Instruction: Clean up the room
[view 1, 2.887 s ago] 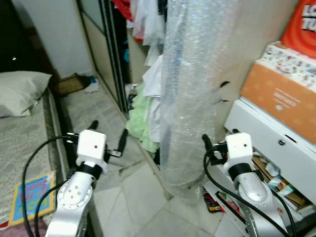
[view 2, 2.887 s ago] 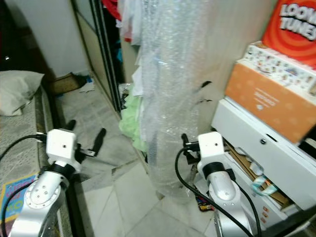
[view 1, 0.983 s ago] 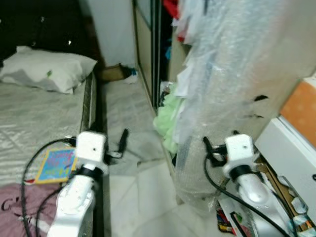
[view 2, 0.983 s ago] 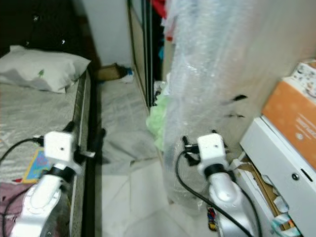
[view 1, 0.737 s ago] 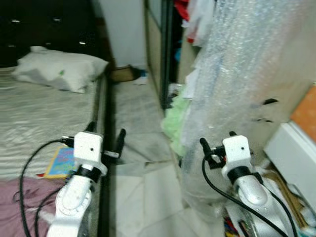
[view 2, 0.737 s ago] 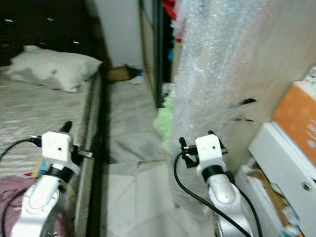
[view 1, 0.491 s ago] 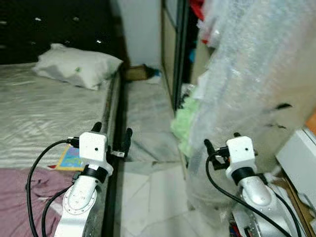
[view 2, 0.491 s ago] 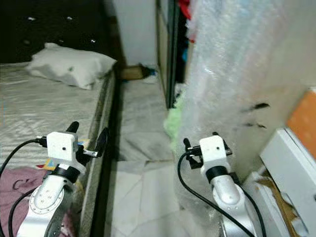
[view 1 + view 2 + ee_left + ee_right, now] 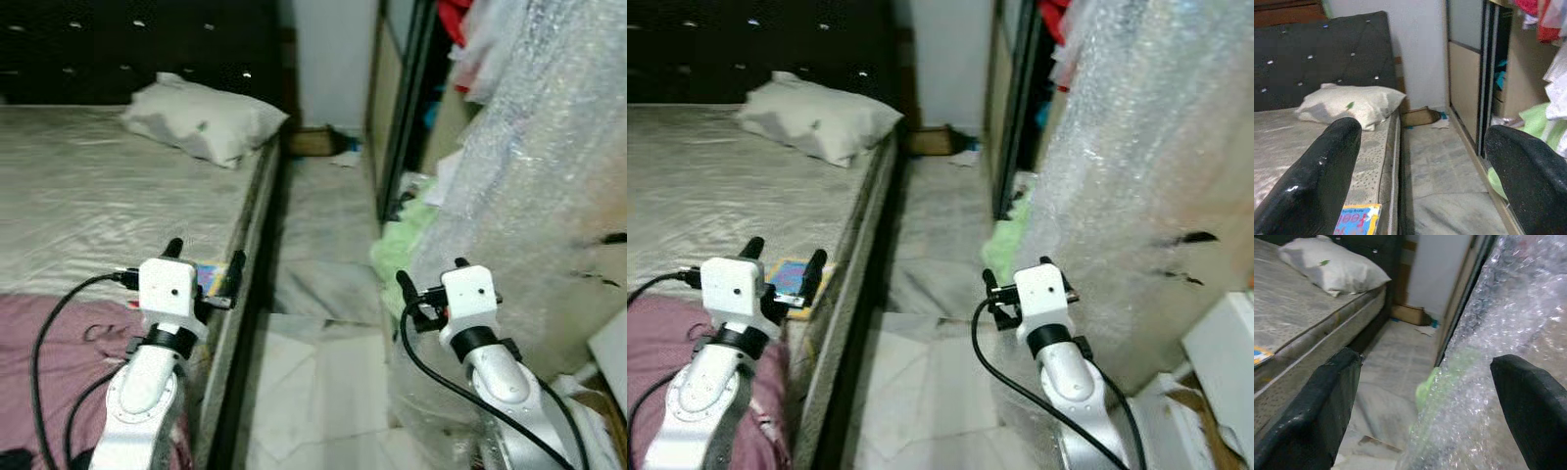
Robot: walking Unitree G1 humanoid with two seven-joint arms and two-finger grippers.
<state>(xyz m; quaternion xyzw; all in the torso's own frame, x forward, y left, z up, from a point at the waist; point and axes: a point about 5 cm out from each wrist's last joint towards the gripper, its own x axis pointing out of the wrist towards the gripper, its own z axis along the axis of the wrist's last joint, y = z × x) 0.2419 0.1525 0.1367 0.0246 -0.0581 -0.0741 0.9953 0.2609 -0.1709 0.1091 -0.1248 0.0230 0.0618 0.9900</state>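
Your view has swung left since a moment ago, so the bed [image 9: 88,186] now takes up much more of it and the bubble wrap roll [image 9: 549,186] sits off right. Both arms ride up front: left gripper [image 9: 203,266] over the mattress edge, right gripper [image 9: 429,289] by the roll, jaws wide apart and holding nothing, probably ready for a pickup. Nearest clutter is the colourful book [image 9: 789,274] on the bed, then green clothes [image 9: 400,253] spilling out of the open wardrobe, with the pillow [image 9: 206,122] beyond.

Passage: floor strip [image 9: 328,235] runs open between bed [image 9: 108,196] and bubble wrap roll [image 9: 529,196].
Far end: cardboard box [image 9: 312,143] against wall.
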